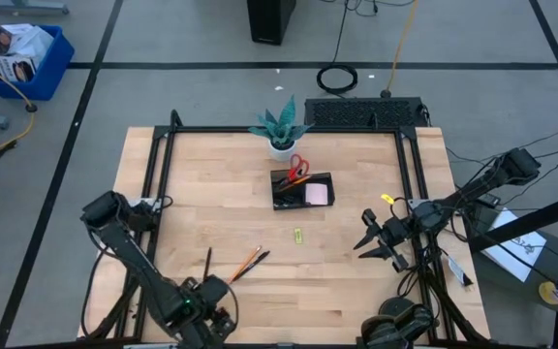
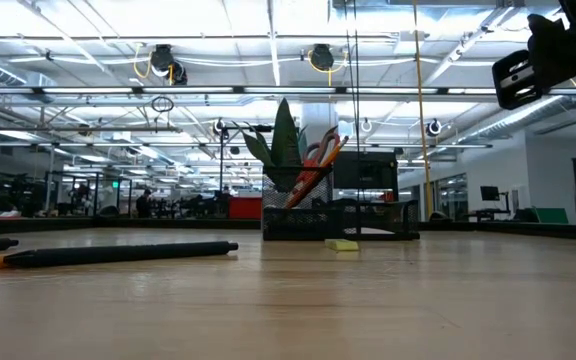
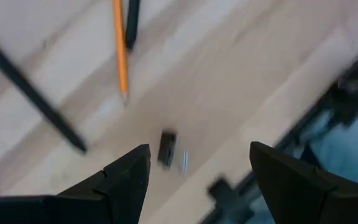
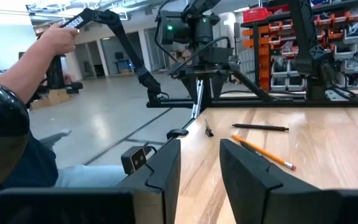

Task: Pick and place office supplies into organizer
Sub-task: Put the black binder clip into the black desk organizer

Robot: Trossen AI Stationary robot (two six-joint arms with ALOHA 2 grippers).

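Loose on the table: two black pens (image 1: 208, 263), one orange pencil (image 1: 246, 261), one small yellow-green block (image 1: 298, 235).

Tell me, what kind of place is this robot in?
Probably a big robotics lab or workshop. There are long rows of ceiling lights, shelves with orange parts bins, and a pale wooden worktable inside a black metal frame.

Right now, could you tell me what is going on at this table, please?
Two robot arms are sorting office supplies into the black organizer, which already holds the scissors and a pink pad. The left gripper hangs open over the near left of the table, above a small black clip, with a pencil and two pens lying nearby. The right gripper waits at the right side, holding nothing. A small yellow-green block lies loose in front of the organizer.
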